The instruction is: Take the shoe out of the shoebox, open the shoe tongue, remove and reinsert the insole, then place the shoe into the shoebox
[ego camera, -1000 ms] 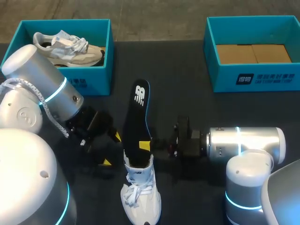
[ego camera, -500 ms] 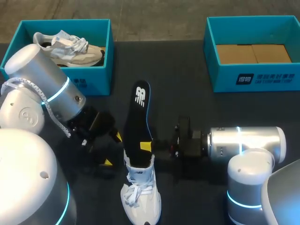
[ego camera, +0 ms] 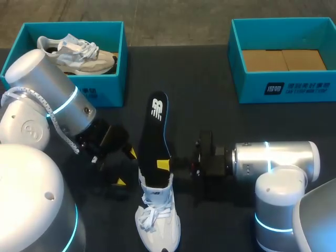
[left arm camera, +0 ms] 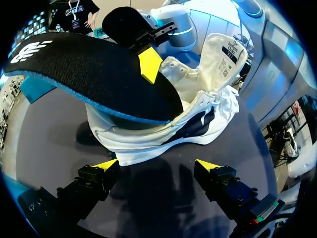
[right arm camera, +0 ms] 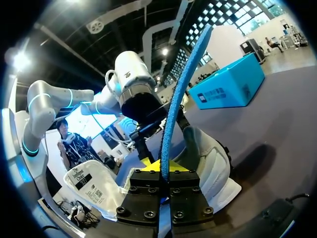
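On table (ego camera: 210, 126): right tool (ego camera: 160, 165) pinching insole (ego camera: 155, 126) over shoe (ego camera: 157, 220); left tool (ego camera: 125, 168) spread; second shoe (ego camera: 73, 52) boxed behind.

I'm watching the white shoe (ego camera: 157, 223) sitting nearest me, its black insole (ego camera: 156, 126) sticking out of the opening and pointing away. My right gripper (ego camera: 164, 166) is pinching the insole just above the shoe. My left gripper (ego camera: 125, 167) is hovering spread wide just beside it, and a second shoe (ego camera: 73, 52) is lying in the left shoebox (ego camera: 105, 89).
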{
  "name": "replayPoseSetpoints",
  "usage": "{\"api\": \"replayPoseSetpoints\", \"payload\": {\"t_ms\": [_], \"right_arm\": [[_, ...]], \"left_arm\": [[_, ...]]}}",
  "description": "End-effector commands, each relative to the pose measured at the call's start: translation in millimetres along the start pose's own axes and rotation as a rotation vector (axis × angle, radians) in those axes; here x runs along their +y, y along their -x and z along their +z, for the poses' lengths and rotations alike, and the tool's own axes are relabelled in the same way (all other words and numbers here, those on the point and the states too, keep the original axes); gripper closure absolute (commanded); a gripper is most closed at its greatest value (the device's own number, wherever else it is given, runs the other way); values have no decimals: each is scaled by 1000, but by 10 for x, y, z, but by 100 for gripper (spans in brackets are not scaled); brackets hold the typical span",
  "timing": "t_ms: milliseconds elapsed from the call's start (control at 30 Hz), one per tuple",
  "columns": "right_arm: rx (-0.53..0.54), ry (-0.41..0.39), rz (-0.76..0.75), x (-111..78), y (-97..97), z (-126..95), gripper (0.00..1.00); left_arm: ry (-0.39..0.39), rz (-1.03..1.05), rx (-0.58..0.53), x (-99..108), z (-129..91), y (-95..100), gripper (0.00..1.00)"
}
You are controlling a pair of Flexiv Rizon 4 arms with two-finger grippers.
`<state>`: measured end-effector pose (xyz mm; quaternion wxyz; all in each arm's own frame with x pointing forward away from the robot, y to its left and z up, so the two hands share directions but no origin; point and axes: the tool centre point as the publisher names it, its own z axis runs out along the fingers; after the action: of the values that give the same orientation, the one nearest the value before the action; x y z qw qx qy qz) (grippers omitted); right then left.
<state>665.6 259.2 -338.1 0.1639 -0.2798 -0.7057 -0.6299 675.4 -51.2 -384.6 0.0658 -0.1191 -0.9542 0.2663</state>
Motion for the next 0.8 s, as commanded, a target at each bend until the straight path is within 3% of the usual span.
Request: {"api": "replayPoseSetpoints", "payload": {"t_ms": [33,800], "right_arm": [[4,-7,2,-28,-8,2,100],[43,-43,21,-206,-29,40,100]], "left_arm": [[3,0,-1,-5,1,-6,0],[3,0,-1,-5,1,-6,0]]}}
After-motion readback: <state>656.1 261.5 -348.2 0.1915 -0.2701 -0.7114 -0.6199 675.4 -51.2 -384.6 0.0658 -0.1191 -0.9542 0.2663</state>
